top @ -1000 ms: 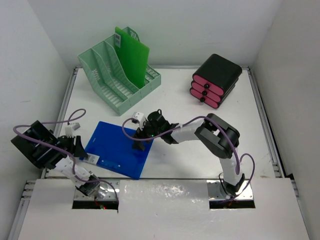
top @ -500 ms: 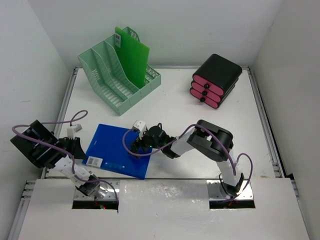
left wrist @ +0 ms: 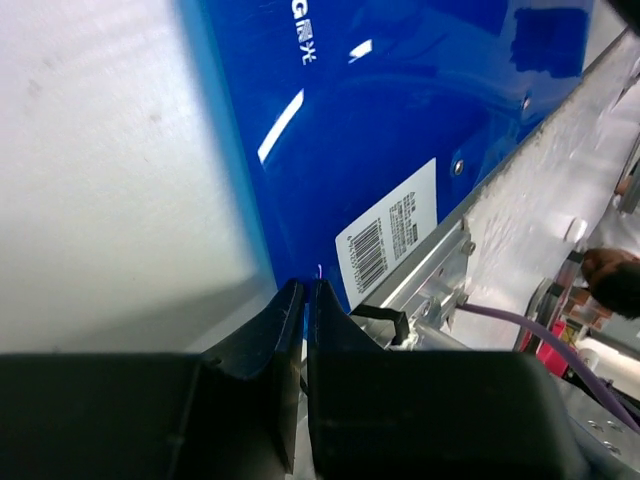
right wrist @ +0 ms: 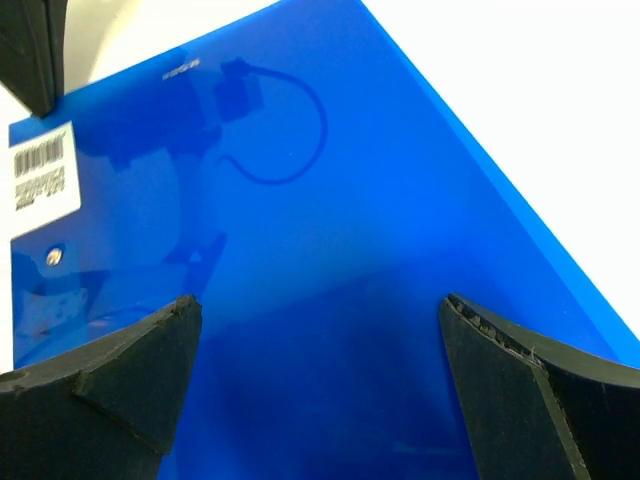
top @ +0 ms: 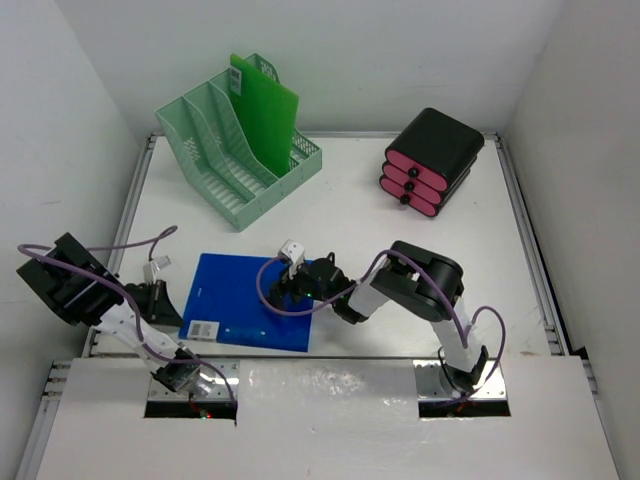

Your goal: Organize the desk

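A blue folder (top: 245, 305) lies flat on the white desk (top: 400, 260) near its front edge, with a barcode label (top: 203, 328) at its near left corner. My left gripper (top: 168, 300) is at the folder's left edge; in the left wrist view (left wrist: 305, 290) its jaws are closed on the thin blue edge (left wrist: 400, 120). My right gripper (top: 292, 290) is low over the folder's right part. In the right wrist view (right wrist: 318, 305) its fingers (right wrist: 130, 360) are spread wide over the blue surface (right wrist: 330, 200) and hold nothing.
A mint-green mesh file rack (top: 215, 160) stands at the back left with a green folder (top: 265, 110) upright in it. A black and pink drawer unit (top: 432, 160) stands at the back right. Silver rails (top: 525, 230) edge the desk, and white walls close it in.
The blue folder has turned and slid to the right and toward the front edge. My left gripper moved with its left edge. My right gripper shifted toward the front, still over the folder.
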### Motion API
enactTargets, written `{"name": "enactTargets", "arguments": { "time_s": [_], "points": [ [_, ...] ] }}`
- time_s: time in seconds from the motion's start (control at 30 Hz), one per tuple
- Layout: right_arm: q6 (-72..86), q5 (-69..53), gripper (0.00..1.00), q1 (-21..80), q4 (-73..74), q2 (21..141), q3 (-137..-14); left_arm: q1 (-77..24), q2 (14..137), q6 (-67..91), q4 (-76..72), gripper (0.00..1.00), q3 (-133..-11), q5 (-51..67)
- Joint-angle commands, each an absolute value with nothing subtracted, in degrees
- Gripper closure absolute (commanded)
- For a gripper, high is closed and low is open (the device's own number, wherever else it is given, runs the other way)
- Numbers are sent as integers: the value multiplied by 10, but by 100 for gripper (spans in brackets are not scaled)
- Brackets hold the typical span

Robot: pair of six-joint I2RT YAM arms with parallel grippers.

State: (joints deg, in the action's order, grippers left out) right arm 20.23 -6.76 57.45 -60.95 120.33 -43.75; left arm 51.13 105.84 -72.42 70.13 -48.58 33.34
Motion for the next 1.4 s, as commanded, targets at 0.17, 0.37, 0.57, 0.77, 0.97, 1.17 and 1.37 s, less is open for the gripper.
{"name": "enactTargets", "arguments": {
  "time_s": [0.17,0.37,0.57,0.77,0.97,1.17,1.37],
  "points": [
    [124,-128,1,570,-482,1144,-426,477,977,-748,684,100,-529,409],
    [13,-166,1,540,-289,1104,-519,420,895,-732,675,100,-529,402],
    [148,-322,1,456,-383,1136,-563,383,836,-731,662,100,-528,387],
    [125,-373,1,425,-348,1175,-659,358,797,-717,652,100,-536,380],
    [130,-445,1,412,-238,1242,-784,341,766,-703,633,100,-536,366],
    [104,-456,1,401,-189,1274,-822,330,754,-701,631,100,-547,360],
    [147,-475,1,378,-189,1315,-877,302,729,-693,634,100,-556,349]
  ]
}}
